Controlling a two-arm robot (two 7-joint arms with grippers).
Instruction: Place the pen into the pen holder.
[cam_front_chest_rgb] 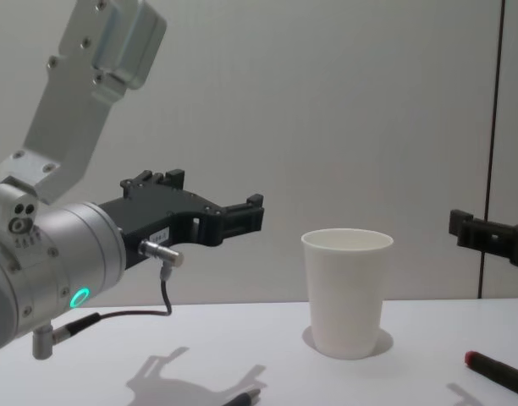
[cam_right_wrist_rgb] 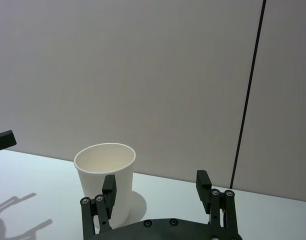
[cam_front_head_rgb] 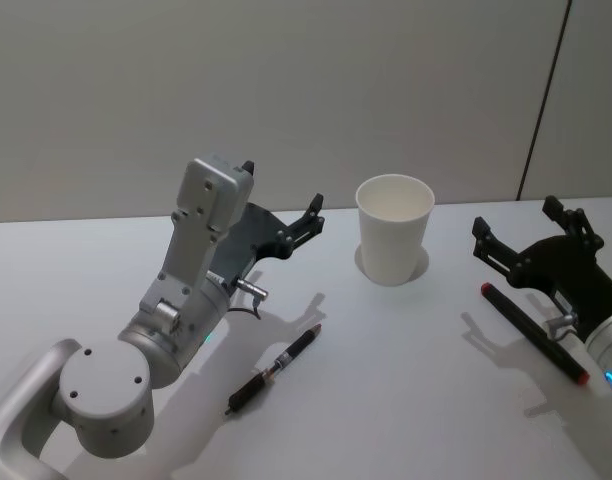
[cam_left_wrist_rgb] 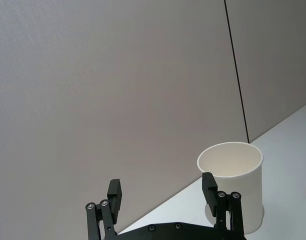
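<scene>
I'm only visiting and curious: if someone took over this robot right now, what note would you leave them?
Left gripper: jaws open, empty, hovering above the table left of the cup.
Right gripper: jaws open, empty, hovering right of the cup.
Black pen lies flat near the left arm; red-tipped pen lies flat by the right gripper.
Done: nothing yet; no pen is in the cup.
Left: grasp a pen, lift it and drop it into the cup.
</scene>
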